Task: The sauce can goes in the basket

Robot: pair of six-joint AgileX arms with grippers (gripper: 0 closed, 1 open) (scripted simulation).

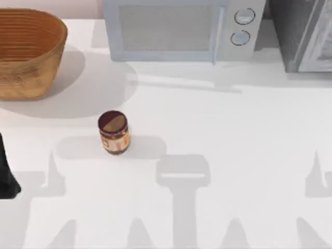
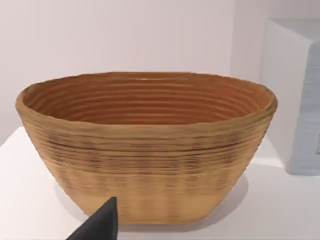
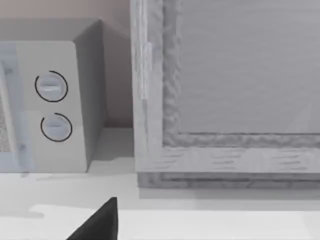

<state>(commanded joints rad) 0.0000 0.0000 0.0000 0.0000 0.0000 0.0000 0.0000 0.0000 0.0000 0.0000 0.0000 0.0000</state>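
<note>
1. While the sauce can (image 1: 113,132) stands upright and untouched on the white table (image 1: 233,145), left of centre and towards the near side, the basket (image 1: 28,52) sits well apart from it at the far left corner, partly cut off by the frame edge.
2. My left arm shows as a dark shape at the near left edge of the top view; a dark fingertip (image 2: 100,225) pokes into the left wrist view, which faces the basket's open mouth. Whether that pincer is wide or narrow, I cannot tell.
3. My right arm's dark fingertip (image 3: 100,222) appears in the right wrist view, facing the microwave (image 1: 181,28) and a grey cabinet (image 1: 306,33) at the far side. Its pincer spread I cannot tell either.
4. Reaching seems the step in hand, and the left arm looks the closer one. Doing it well likely means coming down over the can with fingers spread past its sides, closing on the label below the lid, then lifting high enough to clear the basket's tall rim.
</note>
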